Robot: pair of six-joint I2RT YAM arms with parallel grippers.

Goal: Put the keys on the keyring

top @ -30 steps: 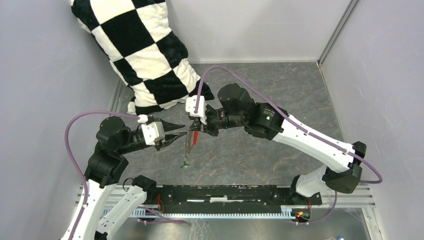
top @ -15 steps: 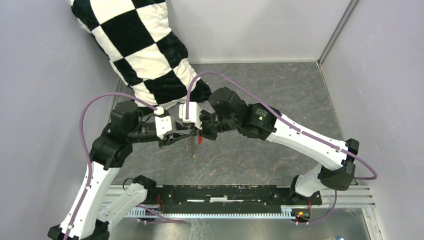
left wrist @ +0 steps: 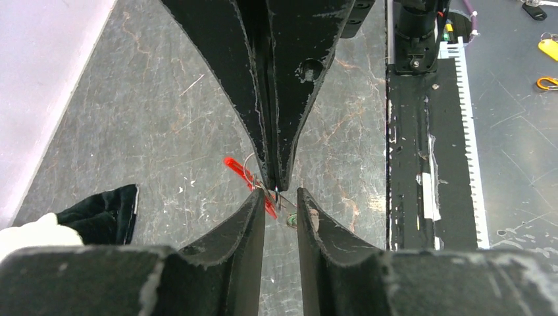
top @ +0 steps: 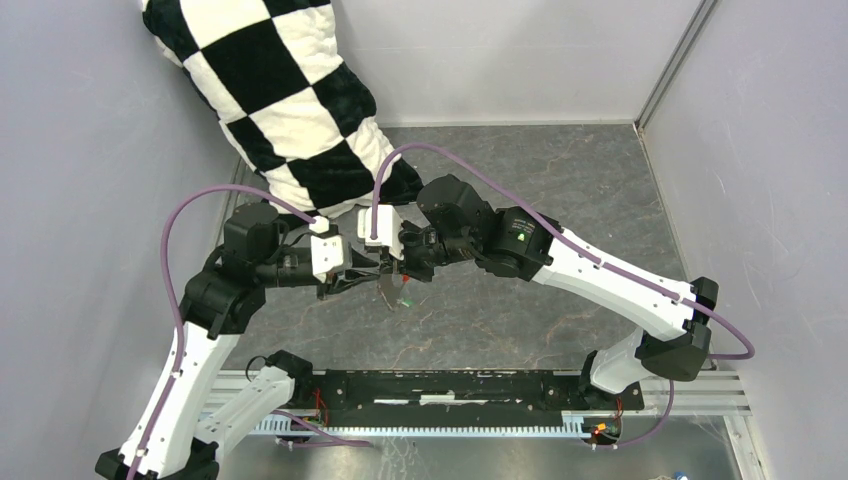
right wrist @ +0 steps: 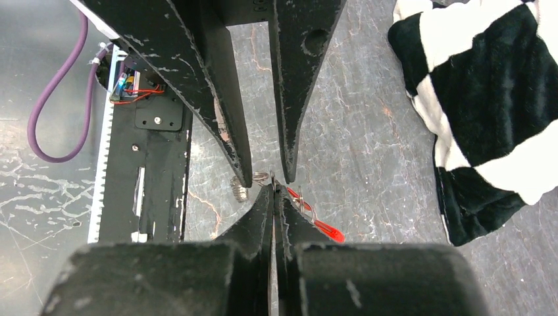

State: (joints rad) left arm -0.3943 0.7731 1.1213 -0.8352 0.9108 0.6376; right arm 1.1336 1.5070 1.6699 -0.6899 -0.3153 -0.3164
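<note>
My right gripper (top: 393, 270) is shut on the thin silver keyring (right wrist: 260, 176), which shows as a wire loop at its tip (right wrist: 273, 187). The long red oval tag (right wrist: 326, 230) hangs off the ring to one side; it also shows in the left wrist view (left wrist: 231, 164). The small green tag (top: 405, 300) dangles below and shows in the left wrist view (left wrist: 291, 220). My left gripper (top: 370, 277) is open, its fingertips (left wrist: 260, 195) on either side of the right gripper's tip and the ring (left wrist: 281, 194). I cannot make out the two keys.
A black-and-white checkered pillow (top: 290, 90) lies at the back left, close behind both wrists. A black rail (top: 460, 385) runs along the near edge. Grey walls (top: 760, 150) close in both sides. A yellow tag (left wrist: 547, 46) lies beyond the rail.
My left arm has turned and lowered its open gripper slightly at the right gripper's tip. The keyring has come down slightly, and the green tag has swung right and up.
</note>
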